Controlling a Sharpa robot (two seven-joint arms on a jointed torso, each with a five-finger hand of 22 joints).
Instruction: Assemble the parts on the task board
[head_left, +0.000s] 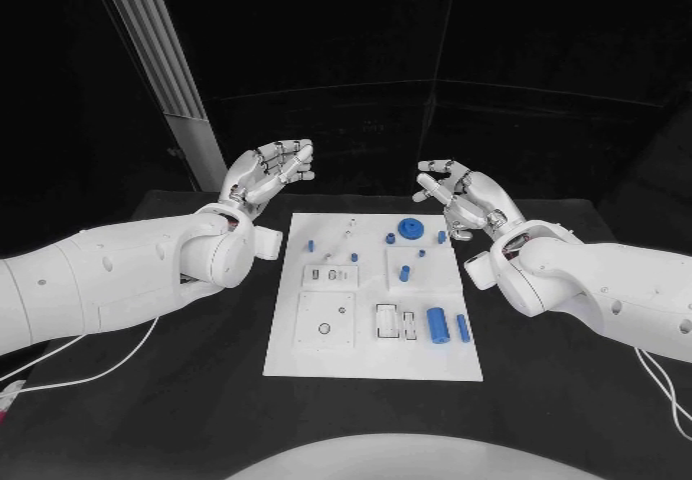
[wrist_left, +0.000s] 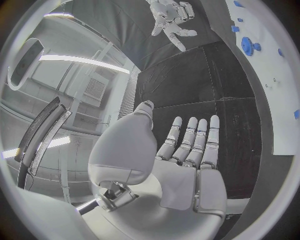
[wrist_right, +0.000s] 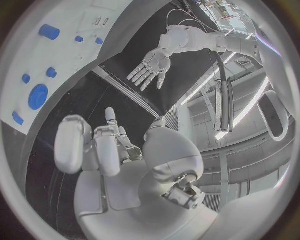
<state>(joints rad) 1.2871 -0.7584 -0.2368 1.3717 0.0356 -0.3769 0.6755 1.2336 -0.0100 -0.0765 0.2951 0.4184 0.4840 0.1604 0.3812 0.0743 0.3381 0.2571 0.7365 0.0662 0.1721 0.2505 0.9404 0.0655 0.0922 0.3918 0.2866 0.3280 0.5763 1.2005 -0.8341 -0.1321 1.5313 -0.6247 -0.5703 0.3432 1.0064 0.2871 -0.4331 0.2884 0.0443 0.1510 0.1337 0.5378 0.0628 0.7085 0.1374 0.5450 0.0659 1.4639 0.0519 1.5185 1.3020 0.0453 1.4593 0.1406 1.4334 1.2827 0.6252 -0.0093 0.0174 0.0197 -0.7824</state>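
left robot hand (head_left: 267, 172) empty | right robot hand (head_left: 466, 195) empty | task board (head_left: 375, 350) writing unreadable

This looks like a robotics lab or test cell, not a home. A matte black table (head_left: 173, 400) stands against dark walls, and on it lies a flat white rectangular task board (head_left: 375, 360) with small blue plastic parts (head_left: 437, 323) (a bench fixture, by its cut-outs). Long white ceiling strip lights (wrist_left: 84, 61) run overhead beside a slatted wall vent (wrist_left: 95, 88), and thin white cables (head_left: 87, 372) trail across the near left of the table.
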